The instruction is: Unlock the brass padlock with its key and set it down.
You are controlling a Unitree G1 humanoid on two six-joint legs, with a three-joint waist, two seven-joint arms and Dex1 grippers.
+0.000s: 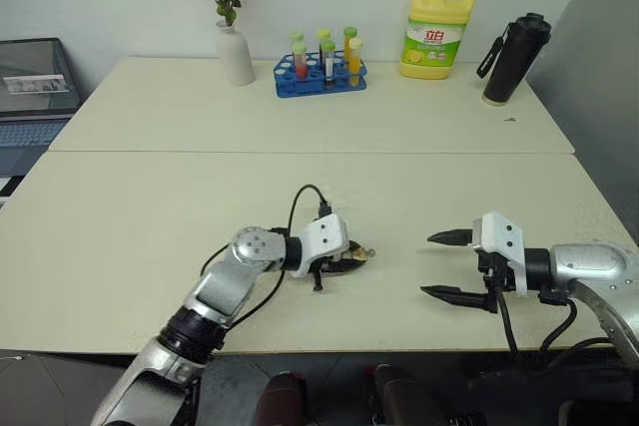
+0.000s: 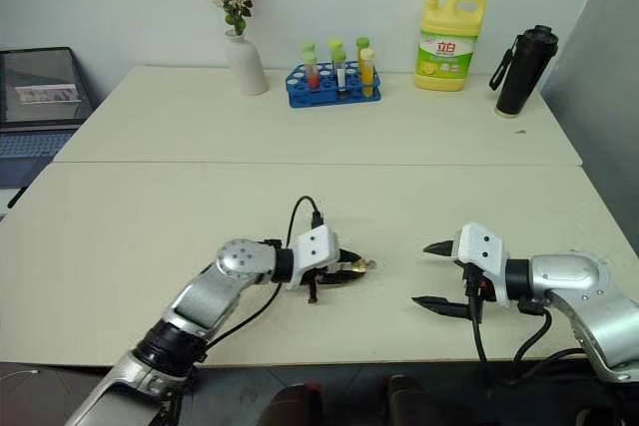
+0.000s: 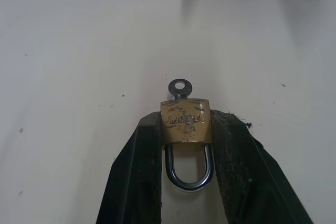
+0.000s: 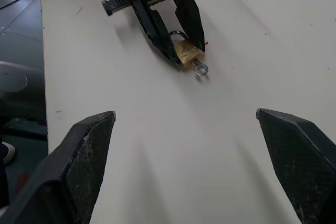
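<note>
- The left pincer point(image 1: 351, 256) hovers low over the front part of the pale tabletop point(image 1: 150, 216), its two black fingers point(image 3: 136, 182) clamped on the narrow side edges of one brass padlock point(image 3: 186, 121).
- The padlock's silver shackle point(image 3: 189, 174) loops back between the fingers towards the wrist, and it looks seated in the body, so the lock is probably not yet undone.
- One key point(image 3: 179, 87) sticks out of the padlock's far end, its ring-shaped head clear of the fingers and pointing away from the left pincer.
- The long axis of lock and key runs along the left pincer's fingers, aimed across the tabletop towards the robot's right.
- The right pincer point(image 1: 442, 265) waits near, a gap of bare tabletop apart, its two fingers spread wide and holding nothing.
- In the right wrist view the key head point(image 4: 200, 69) lies straight ahead, centred between the spread fingers, so the right arm is the free one to reach it.
- The coming move likely needs the right pincer to travel along that axis and pinch the small ring head.
- Count: one padlock, one key, two pincers.
- Along the back of the tabletop, left to right: one white vase point(image 1: 236, 54), one blue tube rack point(image 1: 319, 75), one yellow detergent bottle point(image 1: 437, 32), one black flask point(image 1: 514, 57).
</note>
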